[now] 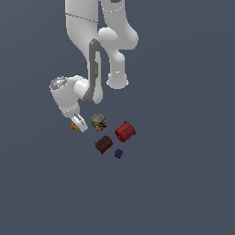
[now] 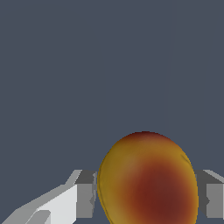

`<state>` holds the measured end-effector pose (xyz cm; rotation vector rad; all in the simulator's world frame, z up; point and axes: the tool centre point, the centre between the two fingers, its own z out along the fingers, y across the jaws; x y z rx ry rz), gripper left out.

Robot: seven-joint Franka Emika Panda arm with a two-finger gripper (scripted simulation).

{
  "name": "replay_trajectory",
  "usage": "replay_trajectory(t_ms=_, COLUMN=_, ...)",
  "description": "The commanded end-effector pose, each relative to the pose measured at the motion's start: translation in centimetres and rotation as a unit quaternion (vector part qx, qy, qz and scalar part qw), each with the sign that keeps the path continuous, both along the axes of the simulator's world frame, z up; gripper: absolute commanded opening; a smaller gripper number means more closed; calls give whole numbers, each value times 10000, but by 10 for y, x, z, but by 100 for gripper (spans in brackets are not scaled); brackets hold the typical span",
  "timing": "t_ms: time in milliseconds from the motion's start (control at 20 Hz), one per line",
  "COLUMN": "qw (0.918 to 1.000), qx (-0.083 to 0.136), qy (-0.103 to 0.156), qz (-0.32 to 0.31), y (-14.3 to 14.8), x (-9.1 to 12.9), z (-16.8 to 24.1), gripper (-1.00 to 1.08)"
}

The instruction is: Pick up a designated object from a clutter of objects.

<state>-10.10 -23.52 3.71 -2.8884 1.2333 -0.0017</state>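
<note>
Here the jaws of the gripper (image 1: 79, 124) straddle the yellow-red fruit (image 2: 146, 179) at the exterior view's left of the clutter, fingers beside both flanks; whether they press cannot be told. Next, probably a firm squeeze and straight lift.

The arm (image 1: 94, 69) bends down, its pincer (image 1: 79, 123) low, fingers (image 2: 83, 194) spread apart.

You see the fruit (image 1: 74, 125) between the gripper (image 1: 79, 123) fingers, at the exterior view's left of the jar (image 1: 98, 122). The cylinder (image 1: 125, 131) sits right of the jar, the brick (image 1: 103, 144) and block (image 1: 119, 153) nearer you.
</note>
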Motion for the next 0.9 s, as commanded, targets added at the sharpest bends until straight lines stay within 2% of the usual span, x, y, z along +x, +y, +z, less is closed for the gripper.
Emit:
replay_trajectory(t_ms=0, qw=10000, qx=0, qy=8, qz=-7, y=-1, x=-1, z=-1, gripper=-100)
replay_trajectory(t_ms=500, qw=10000, qx=0, qy=-2, qz=1, y=3, x=1, z=4, gripper=-100)
replay_trajectory(t_ms=850, qw=10000, qx=2, qy=-1, qz=-2, y=23, x=9, z=26, gripper=-100)
